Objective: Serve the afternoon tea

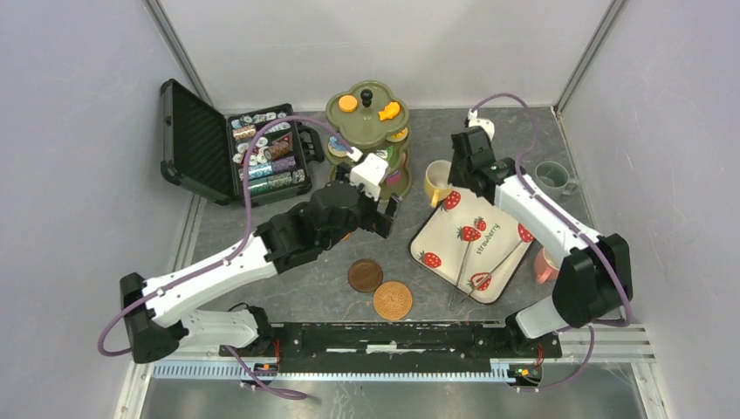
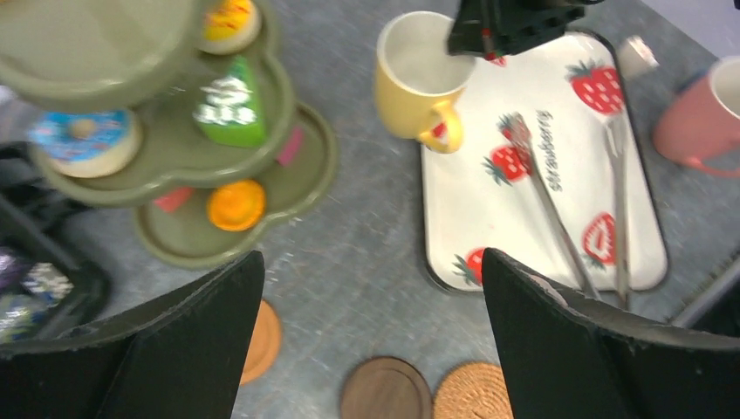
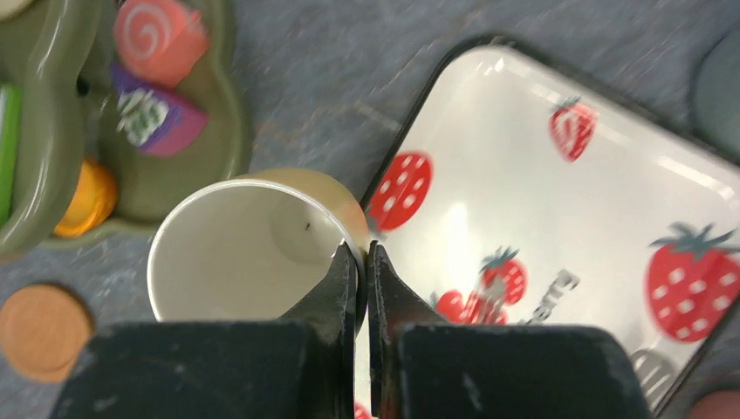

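**Right gripper clamped on yellow mug rim; left gripper wide open**

Far left on the desk [image 1: 318,292]: the black case [image 1: 196,144] lies open, with poker chips in rows inside. Just right of it is the olive-green three-tier stand [image 1: 366,122], loaded with toy cakes: a blue donut [image 2: 83,140], a green slice [image 2: 229,105] and an orange piece [image 2: 236,203] on the lowest tier. The left gripper [image 2: 371,260] hovers near the front of the stand, fingers spread far apart and holding nothing. Below it are three brown coasters: one partly hidden by the arm [image 2: 260,340], a dark one [image 1: 365,275] and a woven one [image 1: 393,299], the last two touching. The yellow mug [image 1: 436,182] is held in the air between the stand and the strawberry tray [image 1: 454,236], at the tray's far-left corner. The right gripper [image 3: 360,253] pinches its rim, one finger inside and one outside. Tongs [image 1: 478,262] lie on the tray. The pink mug [image 1: 545,264] is just right of the tray, partly hidden by the right arm. The grey-green mug [image 1: 551,177] is at far right.
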Motion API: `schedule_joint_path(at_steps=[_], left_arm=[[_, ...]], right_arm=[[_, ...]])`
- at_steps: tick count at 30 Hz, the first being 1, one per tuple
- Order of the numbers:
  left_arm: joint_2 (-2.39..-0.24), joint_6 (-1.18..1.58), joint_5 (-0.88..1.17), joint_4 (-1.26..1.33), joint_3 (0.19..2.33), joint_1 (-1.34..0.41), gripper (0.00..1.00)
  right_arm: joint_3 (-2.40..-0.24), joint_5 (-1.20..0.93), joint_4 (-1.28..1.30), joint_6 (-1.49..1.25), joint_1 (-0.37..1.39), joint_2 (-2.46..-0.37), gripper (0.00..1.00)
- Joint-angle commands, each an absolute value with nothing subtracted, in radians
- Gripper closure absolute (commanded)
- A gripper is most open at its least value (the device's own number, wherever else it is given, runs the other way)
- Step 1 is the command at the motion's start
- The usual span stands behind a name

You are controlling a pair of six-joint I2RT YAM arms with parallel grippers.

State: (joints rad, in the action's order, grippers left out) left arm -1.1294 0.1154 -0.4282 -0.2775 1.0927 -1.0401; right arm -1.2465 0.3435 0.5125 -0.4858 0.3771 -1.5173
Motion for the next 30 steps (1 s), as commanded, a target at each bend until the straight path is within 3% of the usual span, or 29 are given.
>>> schedule_joint_path(at_steps=[1, 8, 15, 20, 30], left_arm=[[-1.222, 0.244, -0.229, -0.361, 1.192, -1.039, 0.00], [-1.409, 0.357, -0.121, -0.463, 1.306, -1.046, 0.00], [-1.571, 0.391, -0.326, -0.454, 1.343, -1.164, 0.06], [-1.710, 0.431, -0.479, -0.490, 1.437, -1.214, 0.23], [-1.824, 0.474, -0.657, -0.521, 1.490, -1.252, 0.44]], right_arm=[[-1.174, 0.357, 0.464, -0.724, 0.442, -1.400, 1.00], [-1.012, 0.341, 0.429, -0.831, 0.510, -1.247, 1.00], [-0.890, 0.289, 0.388, -0.845, 0.514, -1.148, 1.00], [-0.821, 0.220, 0.339, -0.845, 0.514, -1.109, 1.00], [-0.714, 0.179, 0.268, -0.904, 0.514, -1.034, 1.00]])
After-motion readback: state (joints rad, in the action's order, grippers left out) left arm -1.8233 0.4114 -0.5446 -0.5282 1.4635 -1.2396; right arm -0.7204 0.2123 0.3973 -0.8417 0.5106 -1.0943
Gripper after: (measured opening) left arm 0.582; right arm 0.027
